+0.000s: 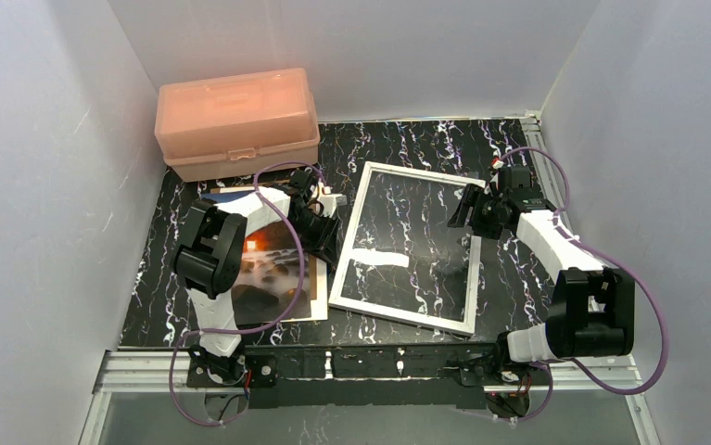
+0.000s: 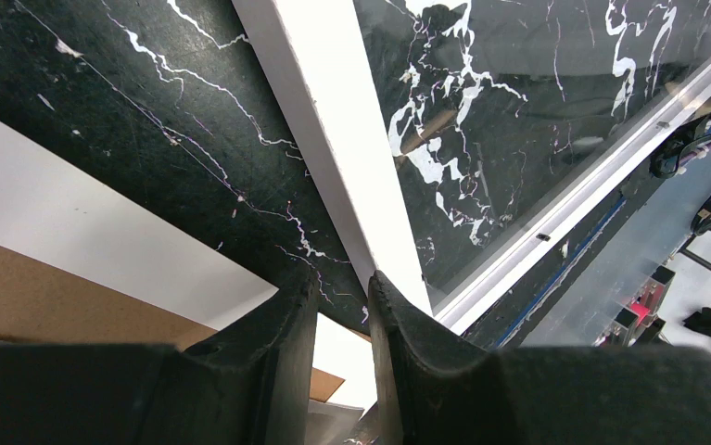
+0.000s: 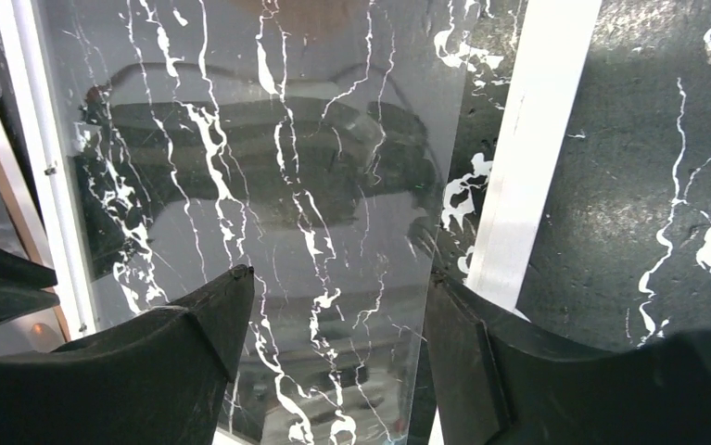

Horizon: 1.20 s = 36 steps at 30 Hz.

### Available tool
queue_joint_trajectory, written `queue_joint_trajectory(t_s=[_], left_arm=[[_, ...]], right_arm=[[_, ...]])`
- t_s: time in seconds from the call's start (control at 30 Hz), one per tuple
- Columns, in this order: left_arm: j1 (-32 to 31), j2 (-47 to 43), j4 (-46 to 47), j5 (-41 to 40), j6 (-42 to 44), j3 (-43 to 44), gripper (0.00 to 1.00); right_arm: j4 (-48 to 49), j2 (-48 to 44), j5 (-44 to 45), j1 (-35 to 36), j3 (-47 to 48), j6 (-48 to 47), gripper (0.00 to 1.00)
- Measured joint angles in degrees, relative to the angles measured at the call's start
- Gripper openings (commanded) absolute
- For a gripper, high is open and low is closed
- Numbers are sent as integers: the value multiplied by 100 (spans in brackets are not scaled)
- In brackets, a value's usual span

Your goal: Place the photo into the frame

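The white frame with its clear pane lies flat mid-table, tilted a little. The photo lies picture side up to its left, partly under my left arm. My left gripper is low between the photo and the frame's left bar; its fingers stand a narrow gap apart with nothing between them. My right gripper hovers over the frame's right side, open wide and empty, above the pane beside the right bar.
A salmon-pink plastic box stands at the back left. Brown cardboard lies under a white sheet edge left of the frame. White walls close in the left, back and right sides. The black marbled table shows right of the frame.
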Motion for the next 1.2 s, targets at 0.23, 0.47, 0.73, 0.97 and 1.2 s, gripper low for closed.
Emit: queue_joint_trajectory(t_s=[0.23,0.47,0.73,0.97,1.2], left_arm=[[0,0,0,0,22,0,25],[0,-2,0,-13,46,0,25],[0,-66,-2,-15,94,0,25],[0,-68,-2,-15,96,0,25],[7,-105,-55,-15,114,2,25]], right_arm=[[-175,225,160,7,195,-72,79],[-236,435,234,35,267,-120,80],[-426,608,433,59,470,-188,84],[-498,643,485,76,481,-197,84],[-503,645,501,76,520,-179,79]])
